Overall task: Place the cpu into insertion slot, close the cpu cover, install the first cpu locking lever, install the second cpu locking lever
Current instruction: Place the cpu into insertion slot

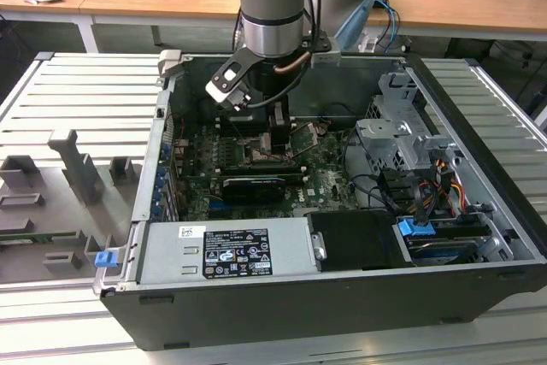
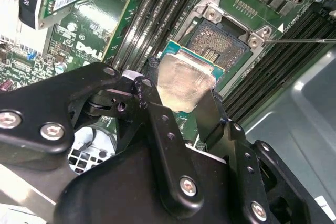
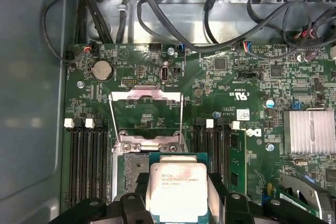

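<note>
An open computer case [image 1: 282, 297] lies on its side on a ribbed metal table [image 1: 77, 100], with a robot arm reaching down into its middle, towards the far wall. The gripper [image 2: 182, 97] is closed on the cpu [image 2: 184, 80], a small flat square chip with a silvery top. The two black fingers [image 2: 164, 127] press against opposite edges of it and leave the top bare. In the first wrist view the cpu [image 3: 176, 195] sits partly over the insertion slot [image 3: 134, 167], the square socket on the green motherboard [image 3: 247, 87], with long black memory slots [image 3: 86, 156] on both sides. The second wrist view shows the insertion slot [image 2: 223, 43] with its dark centre uncovered just past the chip's leading edge. The cpu cover [image 3: 147, 96], a thin metal frame with a large window, is swung open away from the slot. The chip is probably very light and fully rigid. Its smooth metal top would likely be slippery, and its contact face and the socket's fine contacts are easily damaged. The bare side edges, where the fingers sit, seem the sound place to hold it, keeping it level. The chip's underside is hidden, and the chip and fingers cover much of the socket. Whether the chip touches the socket or hangs above it cannot be told, nor whether its corners line up. In the exterior view the arm's wrist [image 1: 272, 36] blocks the chip, and the insertion slot [image 1: 259, 156] is a small dark square. A thin metal rod [image 2: 299, 40] beside the socket may be a locking lever, though that is uncertain.
</note>
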Robot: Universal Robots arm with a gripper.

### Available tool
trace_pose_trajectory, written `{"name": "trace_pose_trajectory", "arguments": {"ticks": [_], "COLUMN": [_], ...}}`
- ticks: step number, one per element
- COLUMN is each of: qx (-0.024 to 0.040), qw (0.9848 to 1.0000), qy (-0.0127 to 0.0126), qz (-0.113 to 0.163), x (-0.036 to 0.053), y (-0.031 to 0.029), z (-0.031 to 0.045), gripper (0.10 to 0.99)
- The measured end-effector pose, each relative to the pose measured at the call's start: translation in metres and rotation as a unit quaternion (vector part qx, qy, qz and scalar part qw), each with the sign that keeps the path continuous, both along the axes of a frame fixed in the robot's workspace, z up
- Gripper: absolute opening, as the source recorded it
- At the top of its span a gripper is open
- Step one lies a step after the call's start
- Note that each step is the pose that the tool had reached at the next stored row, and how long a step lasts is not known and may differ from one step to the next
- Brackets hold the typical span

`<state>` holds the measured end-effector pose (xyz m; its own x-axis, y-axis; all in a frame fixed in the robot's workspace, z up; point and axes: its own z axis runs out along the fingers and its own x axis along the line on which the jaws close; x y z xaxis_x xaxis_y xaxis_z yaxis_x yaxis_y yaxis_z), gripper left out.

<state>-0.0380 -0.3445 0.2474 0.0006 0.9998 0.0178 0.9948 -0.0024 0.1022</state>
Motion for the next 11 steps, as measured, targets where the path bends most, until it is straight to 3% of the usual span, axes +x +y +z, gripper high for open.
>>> {"name": "trace_pose_trajectory", "arguments": {"ticks": [3, 11], "qx": [0.0, 0.0], "qw": [1.0, 1.0], "qy": [0.0, 0.0], "qz": [0.0, 0.0], "x": [0.0, -0.0053], "y": [0.0049, 0.0089], "z": [-0.0022, -0.0104], "gripper": [0.522, 0.522]}}
